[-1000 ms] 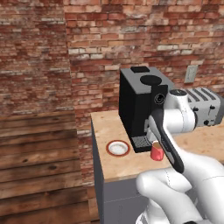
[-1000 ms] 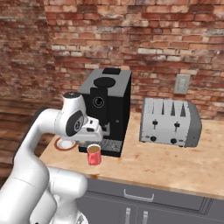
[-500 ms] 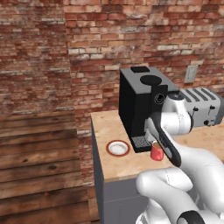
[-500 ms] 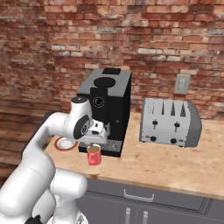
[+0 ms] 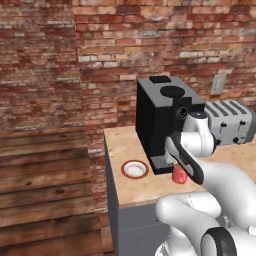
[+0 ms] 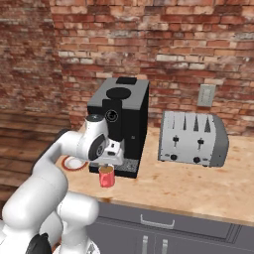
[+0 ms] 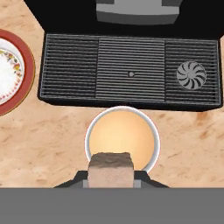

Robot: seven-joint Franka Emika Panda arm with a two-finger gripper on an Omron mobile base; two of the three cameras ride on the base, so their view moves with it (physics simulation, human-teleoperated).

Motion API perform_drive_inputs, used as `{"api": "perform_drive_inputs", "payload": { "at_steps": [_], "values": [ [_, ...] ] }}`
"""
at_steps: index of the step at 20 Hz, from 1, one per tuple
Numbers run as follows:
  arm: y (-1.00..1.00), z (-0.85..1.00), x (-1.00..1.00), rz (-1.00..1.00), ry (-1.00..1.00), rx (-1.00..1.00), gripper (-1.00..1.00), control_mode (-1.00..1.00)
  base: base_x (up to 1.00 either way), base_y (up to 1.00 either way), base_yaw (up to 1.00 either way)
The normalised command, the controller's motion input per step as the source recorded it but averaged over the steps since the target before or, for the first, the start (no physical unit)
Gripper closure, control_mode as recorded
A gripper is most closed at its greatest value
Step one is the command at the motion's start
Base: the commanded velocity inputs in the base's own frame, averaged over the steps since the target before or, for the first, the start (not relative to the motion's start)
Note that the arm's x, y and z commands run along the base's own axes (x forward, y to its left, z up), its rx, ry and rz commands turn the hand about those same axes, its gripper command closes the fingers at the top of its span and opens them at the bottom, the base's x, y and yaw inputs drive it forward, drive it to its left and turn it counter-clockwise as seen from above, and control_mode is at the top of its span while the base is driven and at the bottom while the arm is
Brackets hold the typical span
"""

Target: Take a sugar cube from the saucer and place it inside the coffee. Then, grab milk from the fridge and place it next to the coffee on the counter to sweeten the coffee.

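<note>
- Right now the gripper (image 7: pixel 111 175) is clamped on the sugar cube (image 7: pixel 110 169), a whitish-grey block held between the two dark finger tips at the bottom of the hand view.
- The cube hangs above the near edge of the coffee (image 7: pixel 122 139), a mug seen from straight above as a pale ring around light brown liquid.
- From the right base view the mug (image 6: pixel 106 176) is red and stands on the counter (image 6: pixel 198 186), just in front of the drip tray of the black coffee machine (image 6: pixel 121 121).
- From the left base view the same red mug (image 5: pixel 179 174) peeks out beside the arm's forearm, close to the machine's base.
- The hand sits directly over the mug in the right base view, low and close to its rim; whether the cube touches the liquid cannot be told.
- The saucer (image 5: pixel 135 169), white with a red-brown rim, lies on the light wood-grain counter to the left of the coffee machine, near the counter's end; in the hand view its rim (image 7: pixel 27 61) shows at the left edge, apart from the mug.
- The machine's ribbed drip tray (image 7: pixel 130 70) runs just behind the mug in the hand view, with a small round fan-shaped disc at its right end.
- A silver four-slot toaster (image 6: pixel 193 138) stands to the right of the coffee machine, against the brick wall (image 6: pixel 198 44), below a grey wall socket (image 6: pixel 206 95).
</note>
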Motion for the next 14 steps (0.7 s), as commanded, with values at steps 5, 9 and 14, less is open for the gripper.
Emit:
{"api": "perform_drive_inputs", "payload": {
  "at_steps": [5, 9, 14],
  "values": [
    [-0.03, -0.05, 0.00, 0.00, -0.01, 0.03, 1.00, -1.00, 0.00, 0.00, 0.00],
    [0.00, -0.06, 0.00, 0.00, 0.00, 0.00, 1.00, -1.00, 0.00, 0.00, 0.00],
    [0.00, -0.01, -0.05, 0.00, 0.00, 0.01, 1.00, -1.00, 0.00, 0.00, 0.00]
  ]
}}
